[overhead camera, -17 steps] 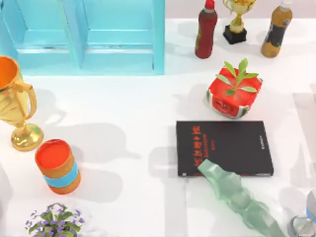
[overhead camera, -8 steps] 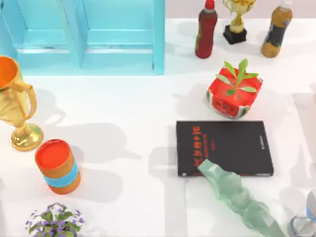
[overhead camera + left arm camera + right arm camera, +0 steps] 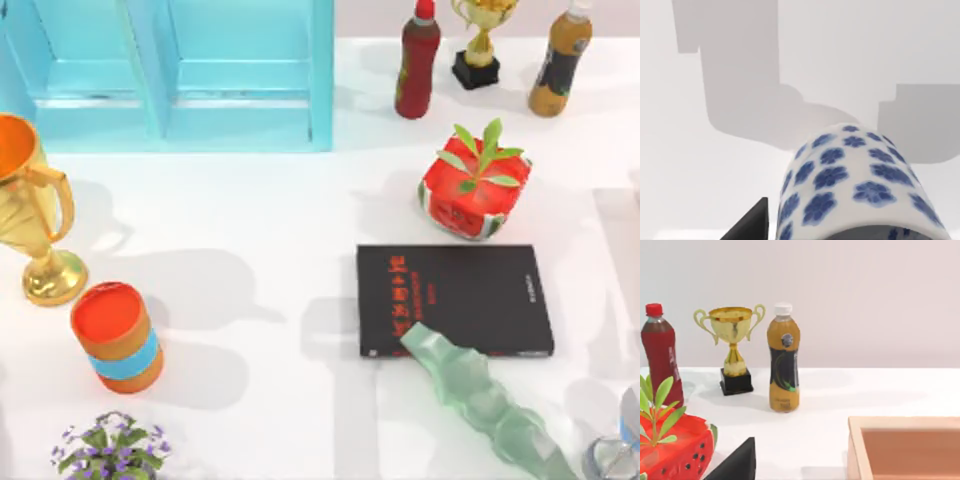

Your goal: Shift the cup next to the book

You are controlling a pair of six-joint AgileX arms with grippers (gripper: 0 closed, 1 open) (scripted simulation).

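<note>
The small white cup with blue flowers (image 3: 855,185) fills the left wrist view, above the white counter (image 3: 280,400); I cannot tell whether either arm's fingers are spread or pinching. The flat black book with red lettering (image 3: 453,299) lies right of centre, a pale green wavy vase (image 3: 480,400) lying across its near edge and a red watermelon-patterned plant pot (image 3: 473,187) just behind it.

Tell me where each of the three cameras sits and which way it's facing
Top view: above the table, looking down on the book, red pot plant and orange cylinder.
Left wrist view: on the left arm, close against the cup over white table; a dark finger shows.
Right wrist view: on the right arm, facing the back wall, past the small trophy and brown bottle; a dark finger shows.
Shared: top and right wrist views both show trophy, bottles and plant.
</note>
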